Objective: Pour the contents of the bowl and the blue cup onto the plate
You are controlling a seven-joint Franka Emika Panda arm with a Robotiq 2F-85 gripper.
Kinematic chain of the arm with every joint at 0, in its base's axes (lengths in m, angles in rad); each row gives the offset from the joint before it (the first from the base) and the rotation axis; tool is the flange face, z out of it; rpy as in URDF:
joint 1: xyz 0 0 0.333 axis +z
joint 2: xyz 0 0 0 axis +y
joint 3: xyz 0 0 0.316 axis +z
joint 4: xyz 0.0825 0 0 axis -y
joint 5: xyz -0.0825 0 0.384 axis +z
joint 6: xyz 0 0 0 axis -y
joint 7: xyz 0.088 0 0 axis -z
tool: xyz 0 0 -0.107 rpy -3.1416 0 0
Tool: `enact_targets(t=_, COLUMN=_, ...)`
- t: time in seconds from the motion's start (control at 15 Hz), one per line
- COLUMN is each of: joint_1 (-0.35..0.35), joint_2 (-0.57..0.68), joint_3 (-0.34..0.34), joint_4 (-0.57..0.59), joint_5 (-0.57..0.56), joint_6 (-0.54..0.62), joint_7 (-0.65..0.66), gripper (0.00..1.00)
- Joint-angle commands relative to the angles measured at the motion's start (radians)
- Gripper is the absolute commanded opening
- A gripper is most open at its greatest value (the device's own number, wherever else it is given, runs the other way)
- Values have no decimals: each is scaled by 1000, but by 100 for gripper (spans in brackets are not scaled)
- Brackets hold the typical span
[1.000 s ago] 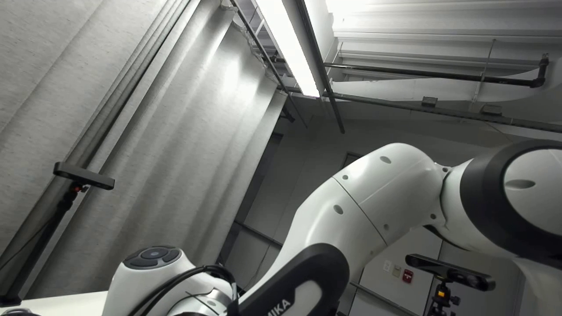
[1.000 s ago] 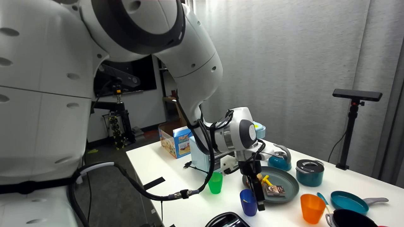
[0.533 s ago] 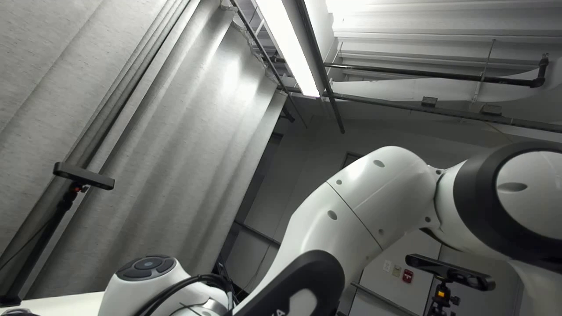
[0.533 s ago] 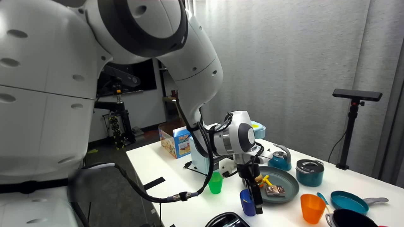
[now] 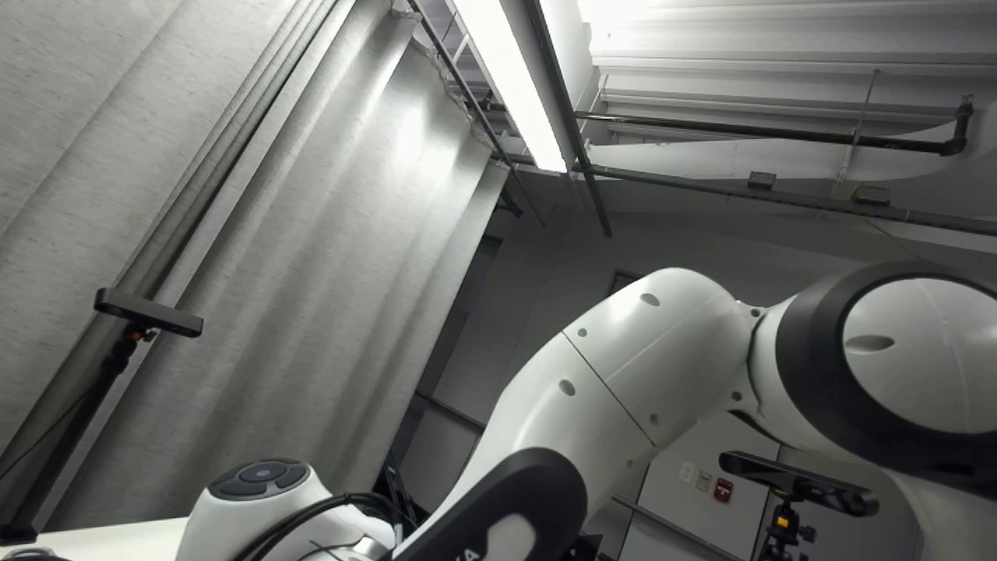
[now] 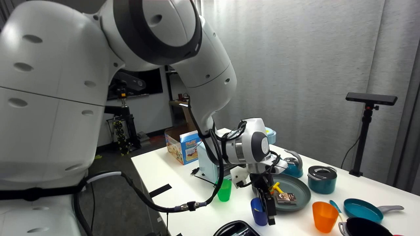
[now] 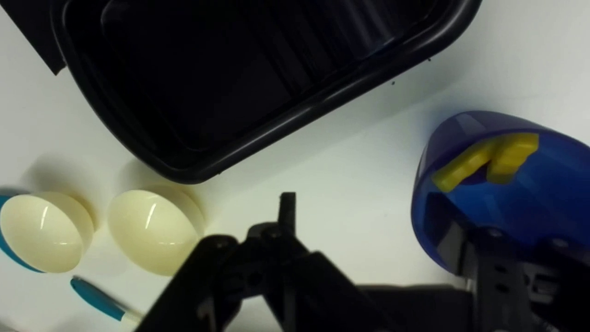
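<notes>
The blue cup (image 6: 258, 213) stands upright on the table in an exterior view. It also shows in the wrist view (image 7: 544, 198) with a yellow piece (image 7: 479, 159) inside. My gripper (image 7: 364, 203) is open, with white table between its fingers. The right finger overlaps the cup's mouth; I cannot tell whether it is inside or above. In an exterior view the gripper (image 6: 271, 218) hides the cup's right side. The grey plate (image 6: 303, 191) behind it bears a small box (image 6: 286, 198) and a yellow piece (image 6: 277, 187). Two cream bowls (image 7: 154, 230) (image 7: 46, 233) look empty in the wrist view.
A black tray (image 7: 207, 92) lies close to the cup. An orange cup (image 6: 325, 216), a green cup (image 6: 224, 190), a teal pan (image 6: 364, 209), a lidded pot (image 6: 322, 183), a dark pot (image 6: 366, 227) and a kettle (image 6: 292, 168) stand around. A teal-handled utensil (image 7: 99, 297) lies near the bowls.
The gripper has come down slightly beside the blue cup, first a little left, then back right. The blue cup has shifted slightly right. The arm's upper links have swung over.
</notes>
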Motion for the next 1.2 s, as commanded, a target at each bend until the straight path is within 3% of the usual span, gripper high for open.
enact_targets(t=0.0, joint_1=-2, joint_2=34, joint_3=-6, joint_4=43, joint_5=44, joint_6=15, joint_7=-65, gripper=55)
enact_targets(t=0.47, joint_1=5, joint_2=49, joint_3=-16, joint_4=85, joint_5=59, joint_6=4, joint_7=-109, gripper=1)
enact_targets(t=0.87, joint_1=5, joint_2=28, joint_3=-33, joint_4=83, joint_5=64, joint_6=1, joint_7=-94, gripper=1)
enact_targets(t=1.13, joint_1=41, joint_2=-2, joint_3=-76, joint_4=89, joint_5=8, joint_6=-68, joint_7=-38, gripper=1)
